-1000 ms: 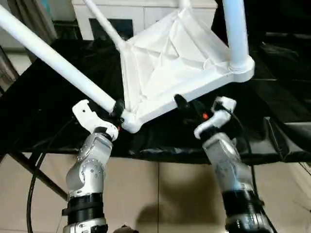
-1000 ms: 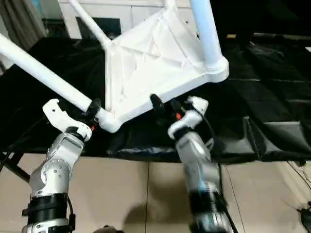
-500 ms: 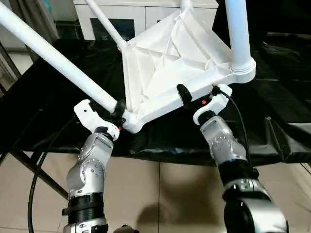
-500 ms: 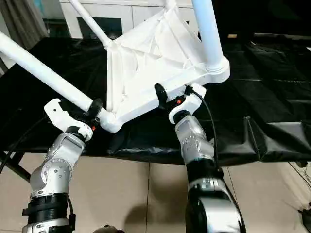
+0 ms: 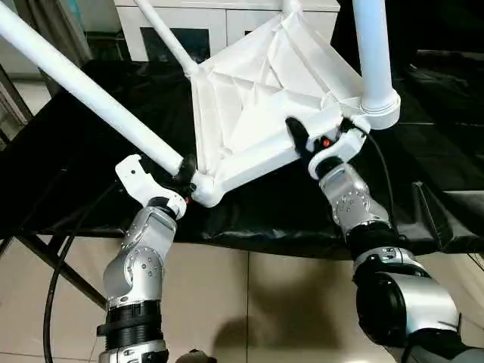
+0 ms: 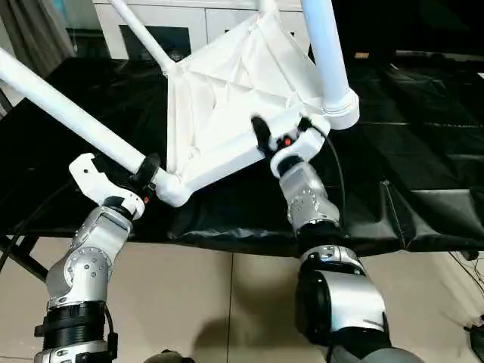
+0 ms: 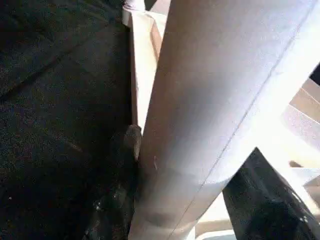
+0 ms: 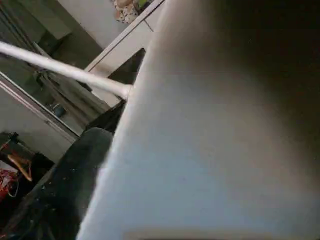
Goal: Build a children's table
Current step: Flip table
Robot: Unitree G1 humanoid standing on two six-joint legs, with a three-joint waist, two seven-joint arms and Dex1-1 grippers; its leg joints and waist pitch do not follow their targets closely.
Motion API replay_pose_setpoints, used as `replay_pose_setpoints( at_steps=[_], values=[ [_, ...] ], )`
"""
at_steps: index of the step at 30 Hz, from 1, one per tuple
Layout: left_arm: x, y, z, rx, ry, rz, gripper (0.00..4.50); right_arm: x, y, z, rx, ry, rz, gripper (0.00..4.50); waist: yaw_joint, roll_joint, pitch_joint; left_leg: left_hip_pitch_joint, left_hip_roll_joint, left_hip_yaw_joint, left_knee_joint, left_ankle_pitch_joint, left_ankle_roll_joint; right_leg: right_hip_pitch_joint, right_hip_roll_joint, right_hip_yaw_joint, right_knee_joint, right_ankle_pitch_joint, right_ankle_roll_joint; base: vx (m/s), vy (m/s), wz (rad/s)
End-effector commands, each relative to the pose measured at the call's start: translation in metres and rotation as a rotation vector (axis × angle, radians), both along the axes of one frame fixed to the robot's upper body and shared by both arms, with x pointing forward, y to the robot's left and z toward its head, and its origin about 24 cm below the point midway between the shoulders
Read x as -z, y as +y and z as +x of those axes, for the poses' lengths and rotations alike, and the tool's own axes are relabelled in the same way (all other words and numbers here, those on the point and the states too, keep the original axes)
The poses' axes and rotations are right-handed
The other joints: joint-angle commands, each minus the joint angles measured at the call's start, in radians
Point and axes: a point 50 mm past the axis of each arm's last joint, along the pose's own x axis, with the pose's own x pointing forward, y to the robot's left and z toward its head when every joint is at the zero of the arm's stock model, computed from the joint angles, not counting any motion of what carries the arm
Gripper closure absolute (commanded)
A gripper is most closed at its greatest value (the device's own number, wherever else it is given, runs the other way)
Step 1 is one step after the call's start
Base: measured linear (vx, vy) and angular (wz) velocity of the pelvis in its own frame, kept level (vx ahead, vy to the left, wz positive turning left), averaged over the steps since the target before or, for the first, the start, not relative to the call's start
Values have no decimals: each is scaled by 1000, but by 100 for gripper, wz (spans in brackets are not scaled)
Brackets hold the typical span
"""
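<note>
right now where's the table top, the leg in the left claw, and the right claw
table top [image 5: 249,98], left eye view, ribbed underside
leg [image 5: 83,87], left eye view, mid-shaft of the tube
left claw [image 5: 184,170], left eye view, at the leg's base
right claw [image 5: 302,142], left eye view, on the top's near edge

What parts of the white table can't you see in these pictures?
- Leg tips: in both eye views, the legs run off the picture's edges.
- Fourth leg: only a stub shows there.
- The top's flat side: it faces away; only ribs show.
- Right claw: its wrist view is filled by white plastic.
- Left claw: its wrist view is mostly filled by one leg.
</note>
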Motion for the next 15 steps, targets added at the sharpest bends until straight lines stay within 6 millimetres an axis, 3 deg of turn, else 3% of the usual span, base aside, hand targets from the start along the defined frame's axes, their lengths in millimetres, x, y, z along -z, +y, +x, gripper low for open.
replay_pose_setpoints(
  at_steps=[1,12,15],
  values=[
    [1,-10,-3,41,-4,-88,236,1,3,1,-14,17,-9,79,1,-19,-78,31,83,-23,-67,-10,144,39,-53,16,-41,67,-326,0,0,0],
    [7,-9,-4,16,42,-65,236,-4,-3,5,13,-4,-1,185,-1,-14,-78,32,84,-20,-68,-29,133,37,-52,16,-42,59,-322,0,0,0],
    [9,-7,-4,-2,43,-101,166,-6,-5,6,20,-14,-2,200,1,-12,-79,34,84,-17,-67,-35,129,37,-53,16,-41,58,-327,0,0,0]
  ],
)
